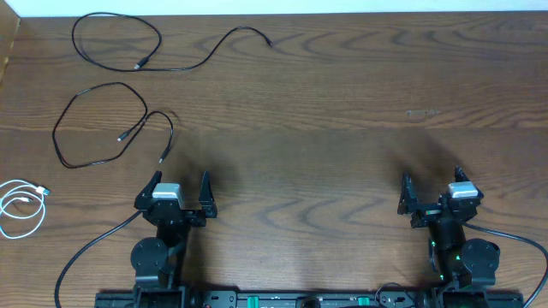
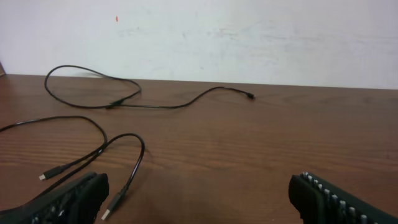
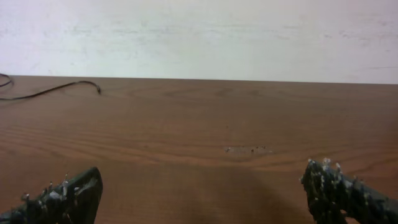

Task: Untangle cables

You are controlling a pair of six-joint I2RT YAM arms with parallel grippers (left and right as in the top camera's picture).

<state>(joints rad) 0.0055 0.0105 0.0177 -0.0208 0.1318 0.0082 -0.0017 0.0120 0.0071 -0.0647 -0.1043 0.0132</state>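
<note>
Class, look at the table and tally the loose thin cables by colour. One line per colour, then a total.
Black: 2, the far black cable and the near black cable
White: 1, the white cable
Total: 3

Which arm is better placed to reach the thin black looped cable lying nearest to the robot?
Left. The left hand, open, is close to that cable; the right hand is far across the wooden table.
</note>
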